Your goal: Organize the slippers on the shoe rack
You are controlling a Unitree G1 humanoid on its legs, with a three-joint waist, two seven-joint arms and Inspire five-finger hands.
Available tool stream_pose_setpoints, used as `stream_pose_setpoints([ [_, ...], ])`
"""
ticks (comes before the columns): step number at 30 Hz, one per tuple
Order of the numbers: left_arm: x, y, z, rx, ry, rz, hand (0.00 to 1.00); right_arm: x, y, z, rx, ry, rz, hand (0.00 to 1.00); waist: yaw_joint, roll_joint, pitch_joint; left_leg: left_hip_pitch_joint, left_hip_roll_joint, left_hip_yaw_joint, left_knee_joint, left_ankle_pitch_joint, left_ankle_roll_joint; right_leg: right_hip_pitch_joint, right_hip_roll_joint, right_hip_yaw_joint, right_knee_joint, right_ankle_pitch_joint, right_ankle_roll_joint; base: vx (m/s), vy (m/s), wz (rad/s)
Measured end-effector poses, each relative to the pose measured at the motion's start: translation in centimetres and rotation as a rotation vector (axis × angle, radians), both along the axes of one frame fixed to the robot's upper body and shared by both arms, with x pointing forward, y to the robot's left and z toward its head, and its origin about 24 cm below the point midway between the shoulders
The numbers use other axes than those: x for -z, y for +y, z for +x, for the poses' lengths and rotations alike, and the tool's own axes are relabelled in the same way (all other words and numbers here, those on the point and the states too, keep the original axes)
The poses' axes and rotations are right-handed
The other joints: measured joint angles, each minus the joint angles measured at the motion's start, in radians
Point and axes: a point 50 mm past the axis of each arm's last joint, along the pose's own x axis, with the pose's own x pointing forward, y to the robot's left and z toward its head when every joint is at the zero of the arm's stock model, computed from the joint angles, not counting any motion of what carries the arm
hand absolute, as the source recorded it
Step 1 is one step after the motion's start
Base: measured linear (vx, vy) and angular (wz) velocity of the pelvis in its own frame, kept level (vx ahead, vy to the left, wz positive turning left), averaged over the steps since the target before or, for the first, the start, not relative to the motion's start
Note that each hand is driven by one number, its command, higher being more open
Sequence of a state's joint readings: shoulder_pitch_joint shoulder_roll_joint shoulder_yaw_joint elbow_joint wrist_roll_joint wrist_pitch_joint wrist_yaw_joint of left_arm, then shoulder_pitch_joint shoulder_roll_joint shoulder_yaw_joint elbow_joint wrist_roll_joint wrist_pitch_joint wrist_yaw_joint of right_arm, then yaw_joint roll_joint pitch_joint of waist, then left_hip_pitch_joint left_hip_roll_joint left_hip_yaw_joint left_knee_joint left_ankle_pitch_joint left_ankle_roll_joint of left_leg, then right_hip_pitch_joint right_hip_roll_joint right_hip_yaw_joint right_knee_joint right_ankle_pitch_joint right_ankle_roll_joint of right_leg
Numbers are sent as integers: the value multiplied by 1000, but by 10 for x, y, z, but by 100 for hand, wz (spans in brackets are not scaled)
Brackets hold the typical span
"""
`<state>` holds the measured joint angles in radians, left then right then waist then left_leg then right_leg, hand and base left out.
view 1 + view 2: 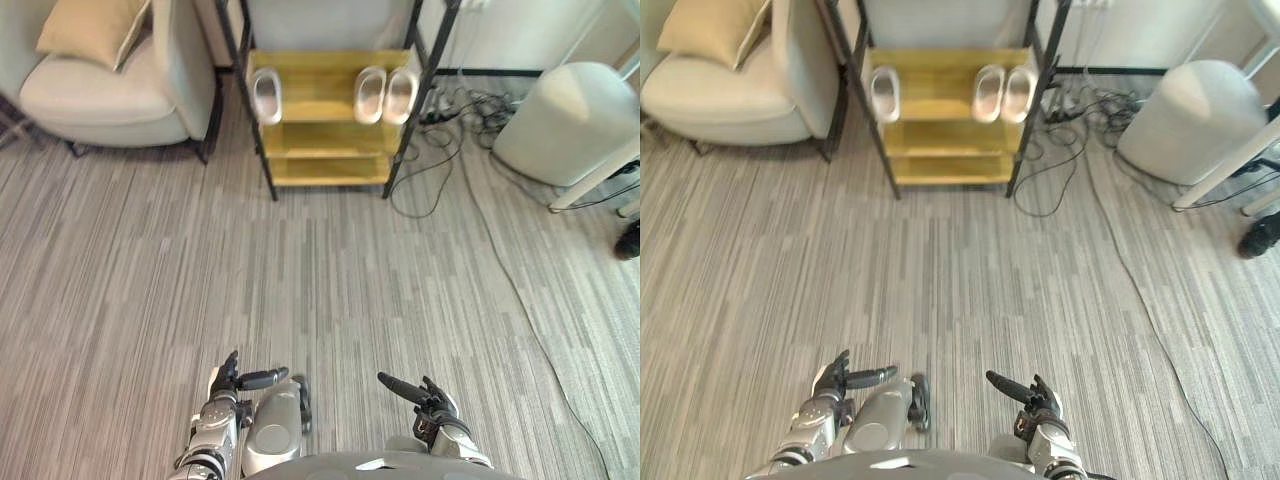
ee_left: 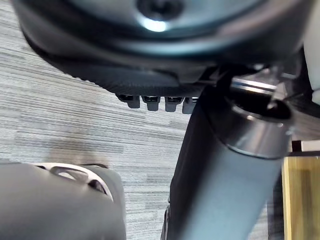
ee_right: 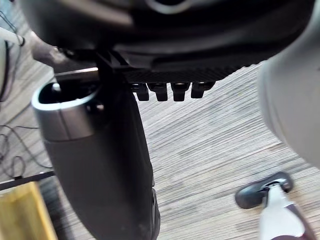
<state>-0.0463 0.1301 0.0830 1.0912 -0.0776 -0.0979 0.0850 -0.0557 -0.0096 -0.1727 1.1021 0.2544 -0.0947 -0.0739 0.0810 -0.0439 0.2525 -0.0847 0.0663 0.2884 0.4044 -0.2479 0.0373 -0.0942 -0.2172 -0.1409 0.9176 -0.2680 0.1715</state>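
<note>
Slippers point(image 1: 370, 95) lie front-to-back on the shoe rack point(image 1: 320, 150) (left hand point(image 1: 226, 388) and right hand point(image 1: 434, 404) relaxed, empty).

On the shoe rack point(image 1: 320, 88), one slipper point(image 1: 266, 95) lies left of two slippers point(image 1: 371, 95).

You have three pale grey slippers lying flat on the shoe rack point(image 1: 320, 140), a black-framed stand with yellow wooden shelves, all on the highest of those yellow shelves in view and set lengthwise, front to back. The lone slipper point(image 1: 266, 95) sits at the shelf's left end, just beside the frame post. The second slipper point(image 1: 370, 94) and third slipper point(image 1: 401, 94) lie side by side as a pair at the right end, well apart from it.
</note>
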Motion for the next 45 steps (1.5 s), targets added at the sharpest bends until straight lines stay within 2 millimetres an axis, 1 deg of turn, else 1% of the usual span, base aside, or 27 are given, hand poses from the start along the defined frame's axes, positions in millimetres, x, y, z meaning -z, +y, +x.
stream_pose_setpoints([
  [1,1,-2,-2,9,10,-2,100,-2,0,5,-11,-15,-5,100,-8,4,1,68,1,0,-51,0,-1,-57,0,-66,-18,-37,-71,421,-15,2],
  [3,3,-5,-4,20,17,-7,100,-5,0,12,-38,-40,-16,100,-16,9,-1,129,15,0,-103,6,-10,-129,22,-132,-138,-59,-112,432,-69,7],
  [4,3,-7,-5,21,19,-12,100,-7,1,16,-58,-55,-24,100,-21,11,0,149,25,-1,-119,8,-13,-159,41,-144,-217,-57,-115,468,-124,19],
  [5,5,-10,-7,20,26,-21,100,-10,0,22,-66,-78,-28,100,-39,18,2,194,40,-11,-154,7,-19,-219,75,-145,-387,-8,-122,512,-157,21],
  [7,6,-11,-11,22,39,-22,100,-12,-1,24,-68,-89,-34,100,-46,21,3,227,47,-25,-180,5,-39,-237,101,-122,-511,74,-131,494,-162,40],
  [8,7,-12,-14,25,48,-26,100,-9,-5,18,-68,-69,-41,100,-60,16,-2,268,47,-63,-201,-7,-81,-212,124,-85,-587,301,-172,582,-218,54],
  [11,10,-30,-12,36,45,-70,100,-9,-20,15,-58,-41,-73,100,-52,86,5,277,103,-116,-168,13,-119,-206,158,-108,-504,194,-210,581,-258,21],
  [12,10,-33,-13,33,46,-78,100,-8,-24,13,-56,-27,-82,100,-55,102,1,254,123,-134,-99,22,-133,-186,169,-120,-506,169,-217,578,-287,34],
  [13,10,-32,-13,9,43,-87,100,-6,-28,6,-29,-7,-83,100,-61,118,5,175,160,-171,125,68,-147,-106,189,-146,-559,152,-222,446,-221,32],
  [14,10,-32,-12,-7,37,-91,100,-5,-29,3,-26,-2,-85,100,-61,119,5,145,174,-175,204,100,-142,-75,195,-152,-580,150,-223,407,-200,34],
  [15,8,-30,-9,-50,13,-98,100,-4,-29,-3,-17,5,-89,100,-50,120,9,48,228,-151,454,111,-150,21,215,-156,-654,149,-226,367,-166,11],
  [17,3,-26,-3,-58,-31,-87,100,-3,-25,-6,-16,4,-79,100,-30,105,14,-80,258,-87,616,64,-139,121,224,-147,-730,135,-232,392,-112,-4],
  [20,0,-27,2,-57,-62,-88,100,-3,-21,-4,-23,2,-70,100,-18,108,10,-181,237,-22,509,7,-119,177,223,-118,-787,139,-221,265,31,-27],
  [22,-2,-27,6,-51,-79,-86,100,-2,-14,0,-28,5,-50,100,3,102,13,-215,163,-25,221,13,-115,214,198,-78,-809,128,-187,379,192,-52],
  [24,-1,-29,4,-42,-70,-88,100,-1,-15,-3,-27,17,-54,100,7,112,5,-197,113,-31,-36,141,-110,240,189,-63,-809,99,-143,375,233,-30],
  [25,-1,-29,5,-34,-67,-88,100,1,-11,-5,-34,32,-42,100,13,89,-2,-167,73,-21,-70,220,-34,261,157,-46,-810,78,-115,386,198,-8],
  [26,-1,-25,5,-31,-67,-77,100,2,-6,-5,-47,30,-34,100,14,61,-8,-164,47,-18,-79,207,-25,264,136,-49,-822,78,-114,447,201,3],
  [28,-2,-18,8,-27,-66,-66,100,3,-3,-6,-53,36,-27,100,17,39,-8,-161,24,-19,-36,164,5,298,112,-50,-836,81,-107,351,146,24],
  [31,0,-16,3,-28,-45,-66,100,4,-3,-8,-72,47,-36,100,20,42,-12,-108,18,-18,3,85,5,313,94,-37,-733,66,-76,232,118,-1],
  [34,3,-14,-2,-17,-13,-64,100,4,-1,-9,-94,51,-37,100,19,33,-18,-14,4,2,-31,36,13,150,32,12,-294,57,0,226,113,-19],
  [35,3,-13,-3,32,4,-45,100,3,-1,-7,-96,42,-36,100,5,19,-24,22,-14,-4,-38,6,23,45,-1,0,-121,0,-17,286,72,2],
  [36,3,-13,-3,40,7,-41,100,3,-2,-7,-98,40,-39,100,5,15,-26,31,-18,-5,-43,2,24,28,-3,-5,-110,-12,-32,316,-23,24],
  [37,4,-11,-5,53,19,-32,100,2,-2,-4,-102,25,-39,100,-6,10,-27,71,-24,-23,-66,-5,21,-21,8,-37,-130,-45,-85,217,-33,30],
  [39,5,-12,-9,52,31,-34,100,0,-2,-1,-106,7,-40,100,-26,17,-26,99,-12,-62,-80,-10,7,-68,57,-52,-237,-54,-107,247,-95,63],
  [41,6,-12,-11,49,36,-35,100,0,-2,0,-108,2,-39,100,-32,13,-29,115,-12,-92,-85,-16,-24,-92,95,-26,-416,-2,-113,374,-158,65],
  [42,8,-17,-12,47,42,-50,100,2,-9,-7,-99,31,-52,100,-28,32,-41,131,-2,-130,-82,-30,-49,-59,120,-39,-480,90,-155,371,-129,41],
  [45,10,-31,-15,45,49,-86,100,3,-20,-11,-93,55,-75,100,-26,86,-52,133,36,-135,-88,-28,-69,-8,157,-67,-559,92,-162,388,-134,24],
])
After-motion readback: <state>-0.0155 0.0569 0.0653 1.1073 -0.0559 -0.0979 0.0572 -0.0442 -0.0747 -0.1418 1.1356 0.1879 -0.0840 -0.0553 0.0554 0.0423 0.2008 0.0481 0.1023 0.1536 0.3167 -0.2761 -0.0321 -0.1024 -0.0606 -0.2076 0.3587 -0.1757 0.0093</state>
